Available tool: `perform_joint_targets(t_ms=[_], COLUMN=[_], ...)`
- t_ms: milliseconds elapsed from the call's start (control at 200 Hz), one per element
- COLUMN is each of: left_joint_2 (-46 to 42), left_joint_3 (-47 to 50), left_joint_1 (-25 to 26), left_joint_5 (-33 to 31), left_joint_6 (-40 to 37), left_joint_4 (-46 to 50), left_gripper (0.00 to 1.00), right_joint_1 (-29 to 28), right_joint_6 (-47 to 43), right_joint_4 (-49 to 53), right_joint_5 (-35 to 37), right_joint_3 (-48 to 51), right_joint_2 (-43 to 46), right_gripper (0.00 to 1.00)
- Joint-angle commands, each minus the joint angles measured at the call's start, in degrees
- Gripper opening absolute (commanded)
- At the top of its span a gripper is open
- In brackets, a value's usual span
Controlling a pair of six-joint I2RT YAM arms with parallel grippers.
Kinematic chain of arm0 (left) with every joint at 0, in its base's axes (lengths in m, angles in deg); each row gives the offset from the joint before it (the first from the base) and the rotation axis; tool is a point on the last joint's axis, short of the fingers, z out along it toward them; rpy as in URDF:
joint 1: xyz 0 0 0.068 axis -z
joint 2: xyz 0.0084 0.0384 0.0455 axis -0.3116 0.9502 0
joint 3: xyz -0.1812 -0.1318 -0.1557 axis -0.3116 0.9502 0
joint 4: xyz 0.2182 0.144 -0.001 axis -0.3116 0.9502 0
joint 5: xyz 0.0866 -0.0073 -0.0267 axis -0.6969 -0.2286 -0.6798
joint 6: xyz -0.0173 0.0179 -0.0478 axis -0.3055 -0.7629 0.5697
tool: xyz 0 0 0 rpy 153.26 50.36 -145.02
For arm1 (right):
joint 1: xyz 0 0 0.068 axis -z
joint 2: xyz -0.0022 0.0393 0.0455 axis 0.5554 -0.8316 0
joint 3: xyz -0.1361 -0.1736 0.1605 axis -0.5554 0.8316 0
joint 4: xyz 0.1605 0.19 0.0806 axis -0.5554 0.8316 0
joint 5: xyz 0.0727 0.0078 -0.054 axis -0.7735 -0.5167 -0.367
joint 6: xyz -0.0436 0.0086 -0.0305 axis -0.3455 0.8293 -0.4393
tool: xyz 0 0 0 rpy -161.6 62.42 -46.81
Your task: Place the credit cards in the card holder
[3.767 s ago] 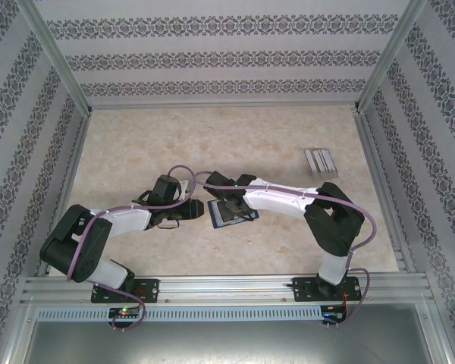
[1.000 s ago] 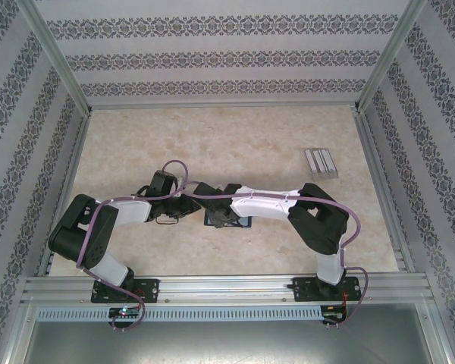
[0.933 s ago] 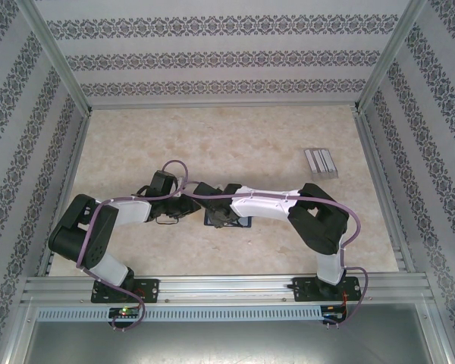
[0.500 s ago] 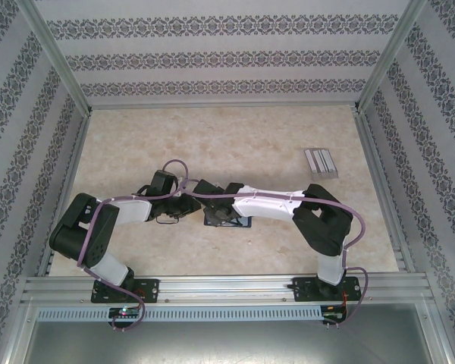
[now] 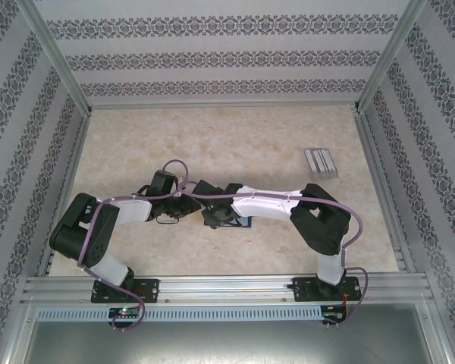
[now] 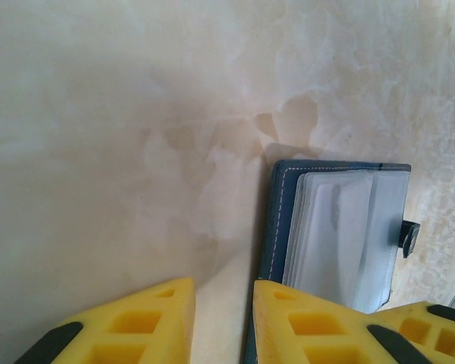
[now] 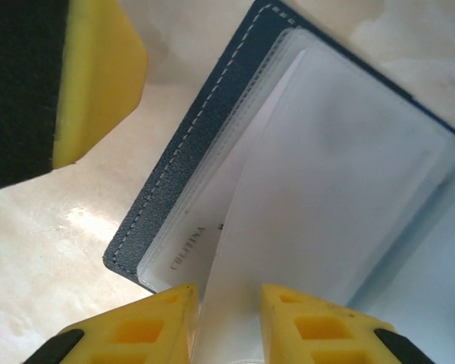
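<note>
**Position.** The card holder [image 6: 341, 235] is laid open and flat on the table [image 6: 98, 114], just ahead of the left gripper [image 6: 224, 292] and to its right. The stitched navy cover [image 6: 277, 220] lies close beside that gripper's right finger. In the right wrist view, the holder is found directly ahead of the right gripper [image 7: 229, 296].

**Gripper state.** The left jaws are set narrowly apart, with bare table between them and nothing held. The right jaws are likewise set narrowly apart. One clear sleeve leaf [image 7: 288, 227] is raised and passes between them. Whether either finger presses on it cannot be told, and no firm clamp is seen.

**Handling (judged).**
- The holder is to be treated as light and liable to slide on the smooth table.
- The cover is expected to be semi-stiff. The leaves are expected to be thin, limp and slick.
- A leaf should be taken at its free edge, nearest the right fingers, with light force only. The film may crease, or tear at the bound side.
- The cover should be pinned at the stitched border nearest the left gripper, clear of the clasp tab [image 6: 409, 236] on the edge farthest from it.
- The credit cards are expected to be stiff and thin. They should be fed short edge first into an opened pocket.
</note>
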Motion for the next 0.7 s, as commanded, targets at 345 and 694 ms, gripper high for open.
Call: perform_joint_targets(t_ms=[345,694], left_joint_2=[1.42,4.05], left_joint_3=[-4.41,-10.78], left_joint_1=[-0.74,4.94], left_joint_5=[1.94,-3.35], left_joint_6=[-3.58,-16.18], left_joint_4=[0.83,8.12], left_gripper=[0.42,0.46], right_joint_1=[4.51,22.41], right_joint_6=[0.21,-3.82], right_joint_4=[-18.76,-12.47], right_joint_5=[-15.18,-9.57], right_joint_3=[14.23,23.59], right_joint_2=[14.19,32.57], right_gripper=[0.44,0.47])
